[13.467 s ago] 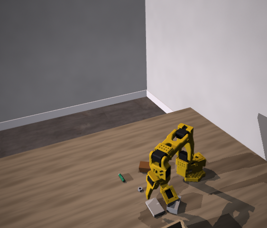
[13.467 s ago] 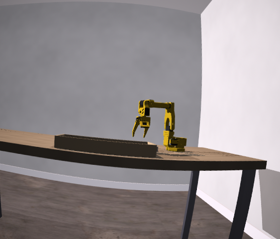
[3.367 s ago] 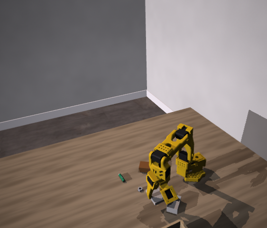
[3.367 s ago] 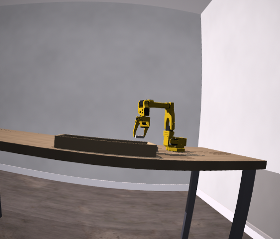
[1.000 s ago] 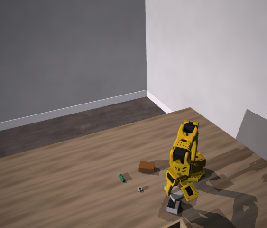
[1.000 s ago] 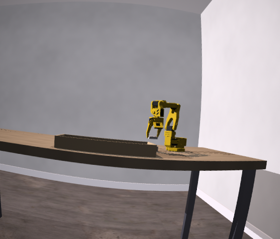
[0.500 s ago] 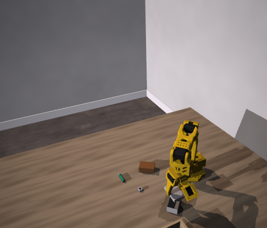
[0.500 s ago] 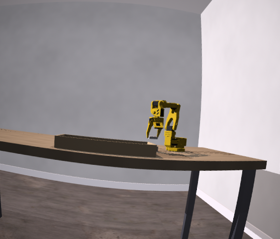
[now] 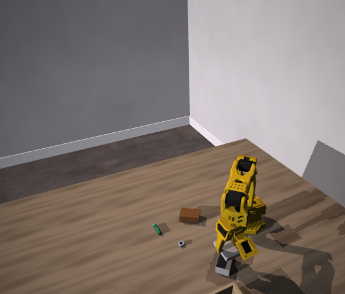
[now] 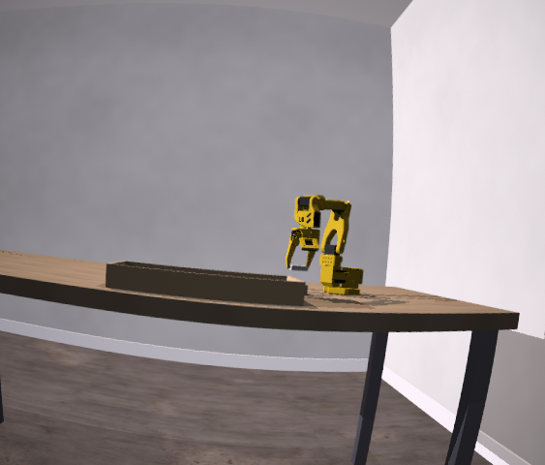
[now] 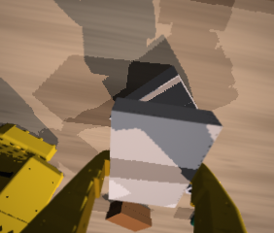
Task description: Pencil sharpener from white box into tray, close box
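Note:
My gripper [image 9: 228, 251] [image 10: 297, 267] [image 11: 154, 162] is shut on the white lid [image 9: 231, 253] [image 10: 299, 268] [image 11: 142, 188], with a finger at each side. The lid is held in the air above the table, partly over the white box's base [image 9: 223, 271] [image 11: 162, 87] in the views. The base stands open on the table, turned at an angle to the lid; its inside is dark and mostly hidden. The wooden tray [image 9: 235, 287] [image 10: 202, 286] stands near the table's front edge; its floor is hidden. I cannot make out the pencil sharpener.
A brown block [image 9: 189, 215] [image 11: 131, 216], a green cylinder [image 9: 157, 229] [image 11: 192, 220] and a small grey ring-like piece [image 9: 181, 244] lie on the table, on the far side of the lid from the base. The tray is close beside the base.

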